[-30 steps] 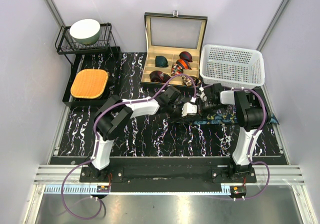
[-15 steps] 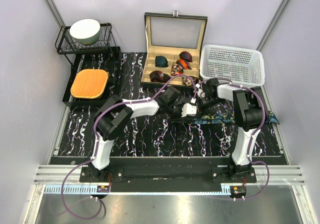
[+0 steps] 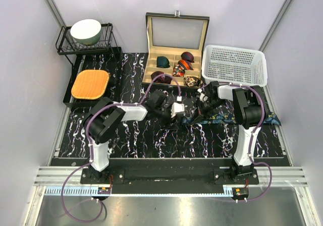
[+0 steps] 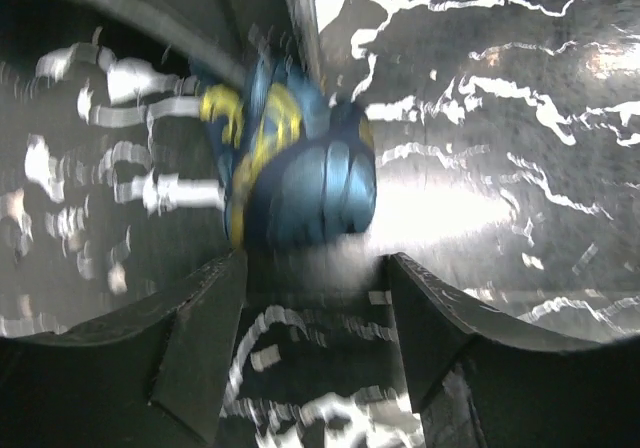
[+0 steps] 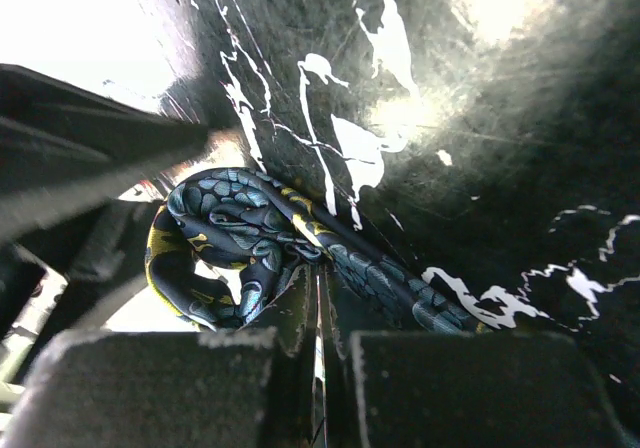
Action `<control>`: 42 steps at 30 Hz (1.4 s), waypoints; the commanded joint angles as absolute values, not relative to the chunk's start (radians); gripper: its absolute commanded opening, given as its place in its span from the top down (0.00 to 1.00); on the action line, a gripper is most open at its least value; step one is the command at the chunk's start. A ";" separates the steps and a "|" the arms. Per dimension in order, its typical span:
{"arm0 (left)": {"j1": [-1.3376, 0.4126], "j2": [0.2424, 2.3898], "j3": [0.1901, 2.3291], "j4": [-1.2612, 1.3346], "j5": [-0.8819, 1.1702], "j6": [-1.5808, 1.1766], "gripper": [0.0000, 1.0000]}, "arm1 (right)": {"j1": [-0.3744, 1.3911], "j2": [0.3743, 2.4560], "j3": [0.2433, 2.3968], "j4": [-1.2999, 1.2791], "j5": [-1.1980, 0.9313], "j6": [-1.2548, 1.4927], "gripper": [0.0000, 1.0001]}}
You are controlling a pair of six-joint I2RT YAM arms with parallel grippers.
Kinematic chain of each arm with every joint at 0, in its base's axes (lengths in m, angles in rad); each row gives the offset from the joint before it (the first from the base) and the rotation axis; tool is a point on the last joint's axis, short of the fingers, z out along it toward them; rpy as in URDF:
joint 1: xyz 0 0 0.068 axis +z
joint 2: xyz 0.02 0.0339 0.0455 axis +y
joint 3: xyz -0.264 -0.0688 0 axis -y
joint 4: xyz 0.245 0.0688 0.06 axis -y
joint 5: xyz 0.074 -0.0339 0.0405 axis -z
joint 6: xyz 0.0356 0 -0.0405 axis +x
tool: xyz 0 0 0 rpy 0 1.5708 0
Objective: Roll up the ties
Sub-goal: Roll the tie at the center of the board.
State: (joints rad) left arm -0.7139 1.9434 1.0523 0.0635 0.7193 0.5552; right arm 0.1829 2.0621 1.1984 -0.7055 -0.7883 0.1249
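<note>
Rolling is the step in hand, we judge, with the coil only loosely begun. On the far left a wire rack (image 3: 64, 39) holds a pale bowl (image 3: 86, 31). Right of it, the left gripper (image 4: 315, 263) stands with jaws spread and nothing between them. The navy tie (image 4: 300, 168) bunches into a small teal-and-gold coil just beyond its tips, on the marbled table (image 3: 131, 135), and its tail runs off to the right. Farther back the open box (image 3: 176, 33) keeps coiled ties in its compartments: a green tie (image 3: 162, 61), a maroon tie (image 3: 187, 56), a red-orange tie (image 3: 185, 64). The right gripper (image 5: 320, 298) is closed tight at the coil; whether it nips the cloth we cannot tell. Next, we think, the coil wants a fresh grip and more turns along the tail. At far right, we see nothing in the white basket (image 3: 232, 77)
</note>
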 commanded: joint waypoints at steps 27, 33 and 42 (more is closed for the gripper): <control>-0.831 2.060 1.330 -0.268 0.526 0.630 0.44 | 0.209 2.076 1.215 -0.692 -0.614 0.046 1.00; -0.833 2.046 1.261 -0.318 0.528 0.730 0.73 | 0.215 2.008 1.238 -0.750 -0.650 0.031 1.00; -0.833 2.040 1.216 -0.360 0.546 0.785 0.94 | 0.216 1.951 1.328 -0.856 -0.669 -0.038 1.00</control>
